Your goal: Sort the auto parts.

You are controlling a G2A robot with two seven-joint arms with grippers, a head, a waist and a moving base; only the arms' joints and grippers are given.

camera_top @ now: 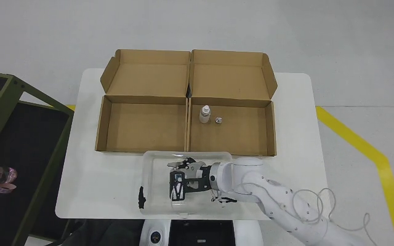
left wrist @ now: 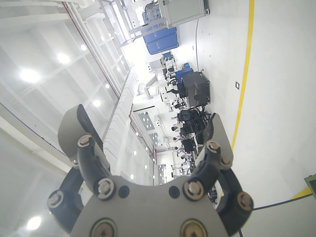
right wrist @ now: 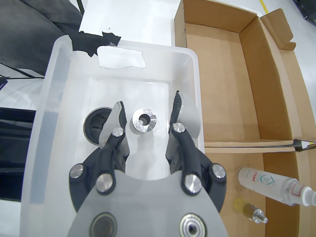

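Top view, bin: I see a clear rectangular plastic bin [camera_top: 184, 152] at the near edge of the white table [camera_top: 295, 154], with my right gripper [camera_top: 176, 178] above it.
Top view, boxes: 2 open cartons sit side by side behind the bin, the left brown cardboard box [camera_top: 144, 126] and the right brown cardboard box [camera_top: 246, 129]. The right one holds a small white plastic bottle [camera_top: 204, 114] with a small metal pin [camera_top: 218, 120] just beside it.
Left wrist view, fingers: my left gripper [left wrist: 148, 115] has its fingers spread wide, gripping nothing.
Right wrist view, fingers: spread apart above the bin, either side of a silver metal ring [right wrist: 152, 121] lying on the bin floor, with a gap on each side.
Right wrist view, other part: a black round bearing-like part [right wrist: 95, 124] lies just beside the ring, partly behind 1 finger.
Right wrist view, far wall: a torn strip of black tape [right wrist: 91, 41] and a white paper patch [right wrist: 121, 59] stick there.
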